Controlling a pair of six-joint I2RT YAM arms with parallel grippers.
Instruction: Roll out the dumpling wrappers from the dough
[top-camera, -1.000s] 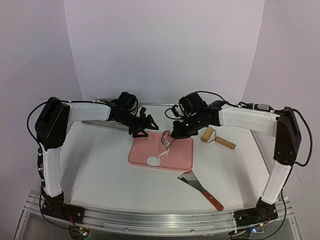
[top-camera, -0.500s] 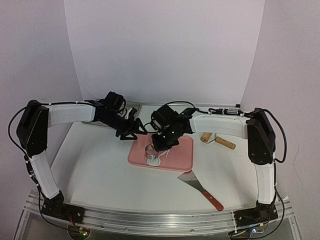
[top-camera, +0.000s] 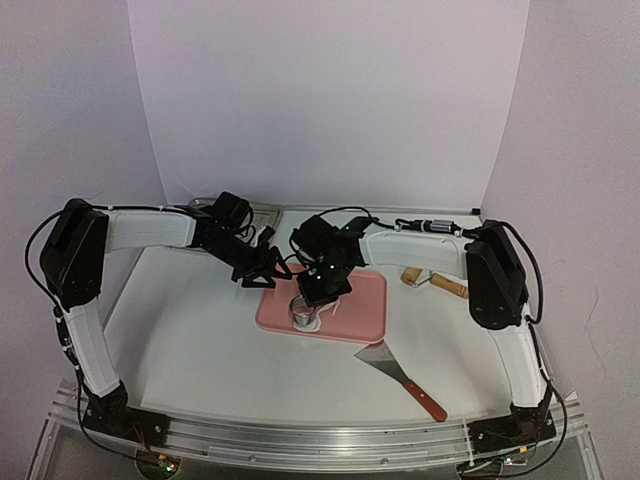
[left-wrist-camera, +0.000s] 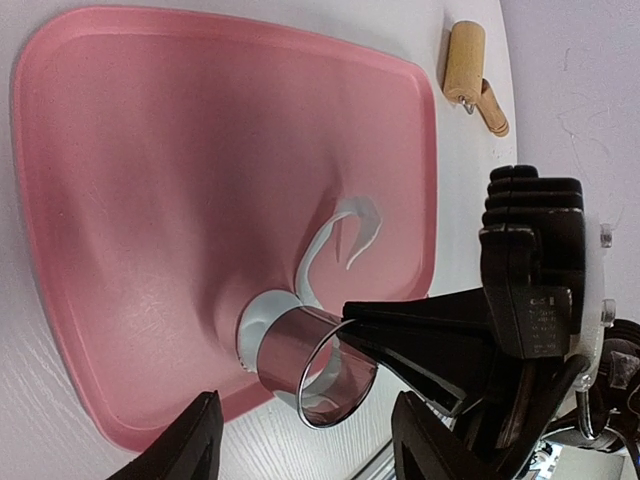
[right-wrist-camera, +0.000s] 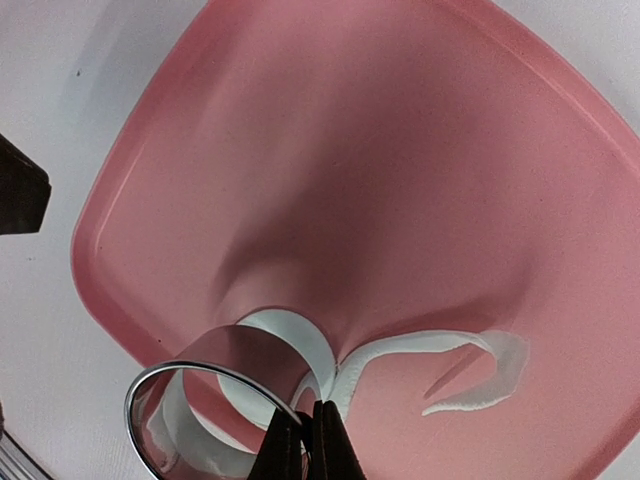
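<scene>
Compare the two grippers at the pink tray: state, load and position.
The left gripper stands open and empty; the right gripper is shut on the wall of the ring cutter. The left hangs at the edge of the pink tray; the right is over the tray, holding the cutter at the dumpling wrapper. Both are black, two-fingered.

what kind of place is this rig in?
Probably a lab test bench, not a kitchen: two white robot arms bolted to an aluminium rail, plain white backdrop, and a pink plastic tray with a small metal ring cutter.
</scene>
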